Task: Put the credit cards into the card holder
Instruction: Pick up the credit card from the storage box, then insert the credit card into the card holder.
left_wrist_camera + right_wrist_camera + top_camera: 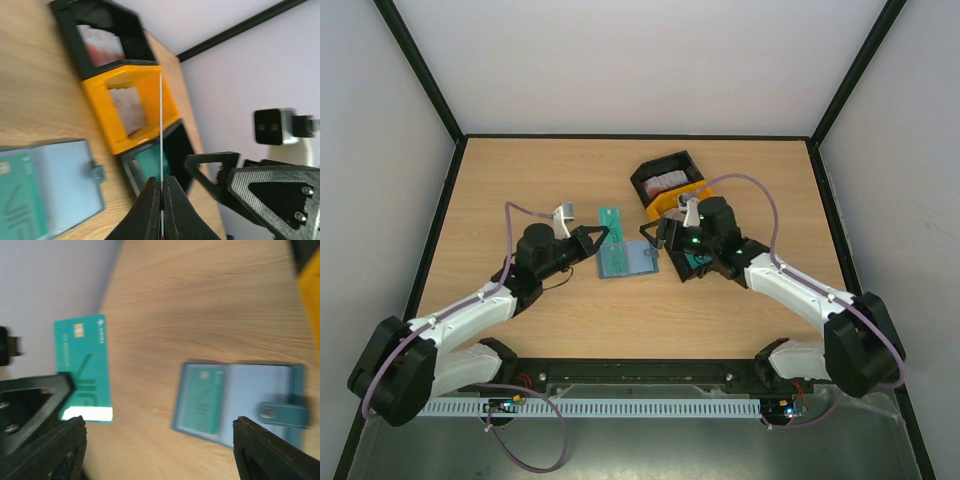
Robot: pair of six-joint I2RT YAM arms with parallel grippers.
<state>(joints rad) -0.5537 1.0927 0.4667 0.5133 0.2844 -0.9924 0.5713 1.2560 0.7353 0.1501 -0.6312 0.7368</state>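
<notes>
The left fingers (149,202) are closed on one end of a thin teal plastic credit card (82,367). The card is held off the pale wooden surface (520,180), so that a free edge is presented, presumably for insertion into a pocket. The right fingers (262,447) are spread wide with nothing between them, and are positioned on the side of the card toward the right edge.

Between the two arms, near the middle of the surface, the small teal-blue folding card holder (255,390) is laid open and flat with its pale pockets exposed. A second teal card (202,400) is seated in one pocket.

Toward the far edge, a row of black and yellow plastic bins (97,107) is set, with further cards stored inside, probably for ease of picking.
</notes>
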